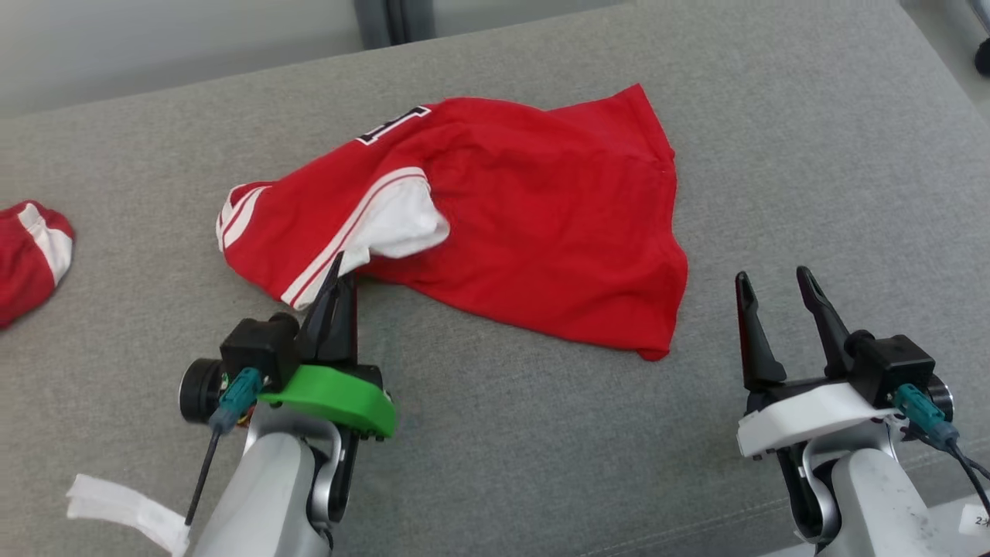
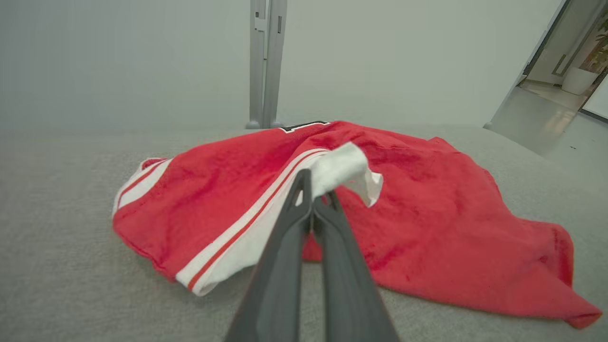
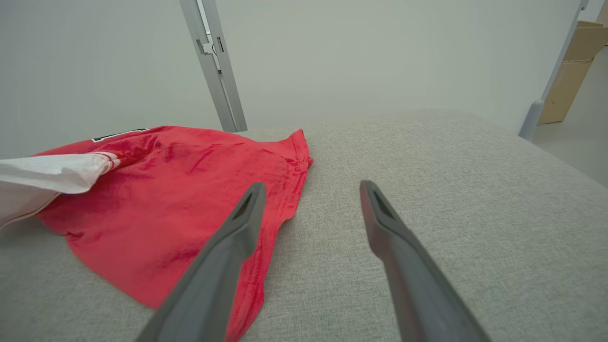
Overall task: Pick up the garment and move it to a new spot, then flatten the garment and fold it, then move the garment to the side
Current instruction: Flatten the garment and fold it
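Red jersey point(image 1: 541, 216): crumpled on the grey cushion point(image 1: 495, 464), dead centre in my head view. The body spreads toward 3 o'clock, the striped sleeve bunches toward 9 o'clock, and a flap of white lining is turned out.

Left fingers point(image 1: 338, 271): pressed tight together with the tips right on the white striped hem, at the jersey's 7 o'clock edge. It looks like I have cloth pinched, but I can't tell how much.

Right fingers point(image 1: 773, 277): spread wide and holding nothing, off the jersey's 4 o'clock corner and clear of the cloth.

Slip risk: my bite sits at the very edge of the hem. A quick pull upward could slide it straight out.

Layer risk: the lining is folded over where I'm pinching. I may have one layer or two, and lifting could turn the sleeve further inside out.

Drag risk: with one corner held, the rest trails and ropes up across the cushion, which makes flattening harder.

Neighbour risk: a second red-and-white garment point(image 1: 27, 255) sits at the far 9 o'clock edge. If I carry that way, the two could tangle.

Right-side risk: if I come in low at the 5 o'clock hem, I might pinch cushion fabric along with the jersey.
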